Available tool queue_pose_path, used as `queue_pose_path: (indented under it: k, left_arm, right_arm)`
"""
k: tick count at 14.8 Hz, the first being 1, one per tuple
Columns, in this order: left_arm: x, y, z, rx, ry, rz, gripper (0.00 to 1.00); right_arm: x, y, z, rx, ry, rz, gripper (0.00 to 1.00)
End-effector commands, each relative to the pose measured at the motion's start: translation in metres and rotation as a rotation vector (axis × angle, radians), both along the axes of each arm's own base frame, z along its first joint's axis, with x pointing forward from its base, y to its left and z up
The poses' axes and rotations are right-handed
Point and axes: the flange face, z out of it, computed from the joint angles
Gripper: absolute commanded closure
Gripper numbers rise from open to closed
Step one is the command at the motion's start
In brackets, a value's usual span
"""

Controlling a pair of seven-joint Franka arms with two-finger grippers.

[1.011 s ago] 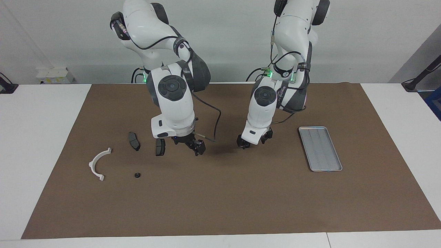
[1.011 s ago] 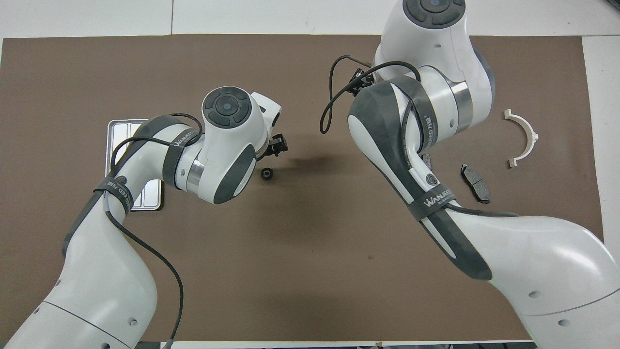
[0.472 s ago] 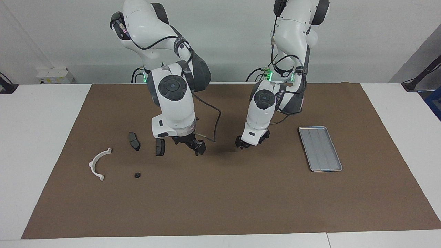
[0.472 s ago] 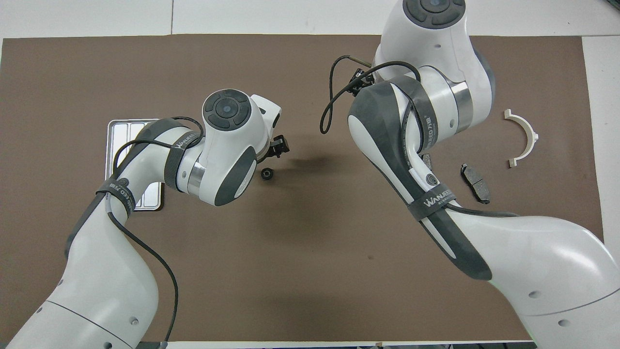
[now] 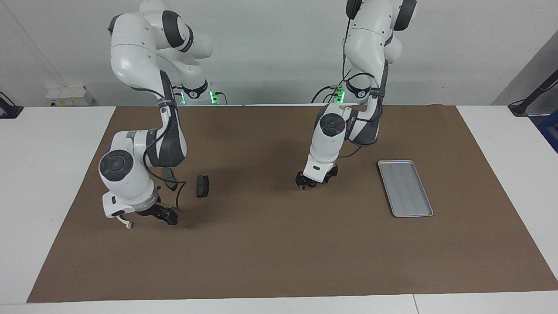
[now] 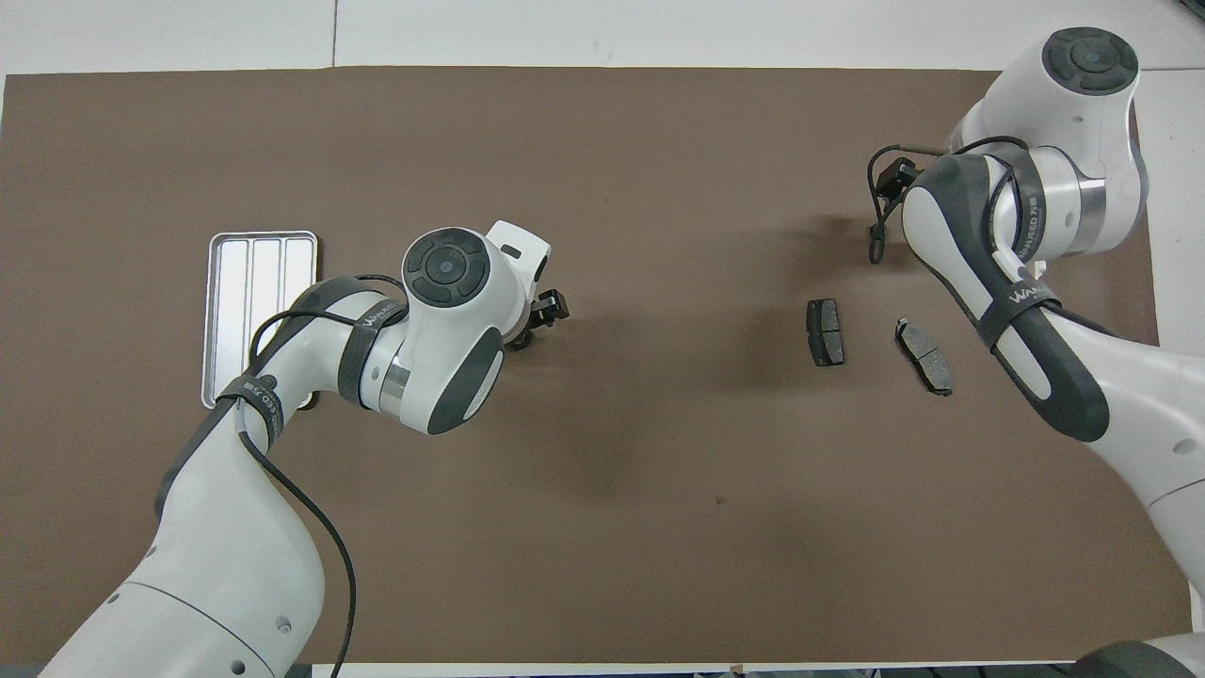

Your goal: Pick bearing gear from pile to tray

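Brake pads, two of them (image 6: 826, 331) (image 6: 923, 342), lie on the mat (image 5: 279, 253); tray (image 5: 405, 188) holds nothing. Left gripper (image 5: 306, 182) and right gripper (image 5: 165, 215) hang low, fingers apart. Small black gear (image 6: 517, 341) sits under the left gripper.

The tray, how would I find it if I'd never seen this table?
Start at the big brown mat covering the table and go to the left arm's end. The tray lies flat there alone, silver-grey and rectangular with a raised rim. It is far bigger than the small dark plates at the right arm's end.
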Motion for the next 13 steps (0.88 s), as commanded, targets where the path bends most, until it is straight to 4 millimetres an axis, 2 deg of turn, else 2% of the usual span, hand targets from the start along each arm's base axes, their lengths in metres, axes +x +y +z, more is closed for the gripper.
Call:
queue_pose_path:
  k: [1, 4, 13]
  left_arm:
    - [-0.018, -0.004, 0.006, -0.015, 0.023, 0.012, 0.00]
    - [-0.024, -0.010, 0.008, -0.017, 0.026, 0.018, 0.00]
    - [-0.032, 0.000, -0.001, -0.001, 0.047, 0.004, 0.00]
  right_arm:
    - [-0.010, 0.038, 0.016, -0.009, -0.007, 0.033, 0.00]
    - [-0.010, 0.039, 0.017, -0.010, -0.004, 0.034, 0.00]
    - [-0.009, 0.038, 0.017, -0.010, -0.008, 0.033, 0.00]
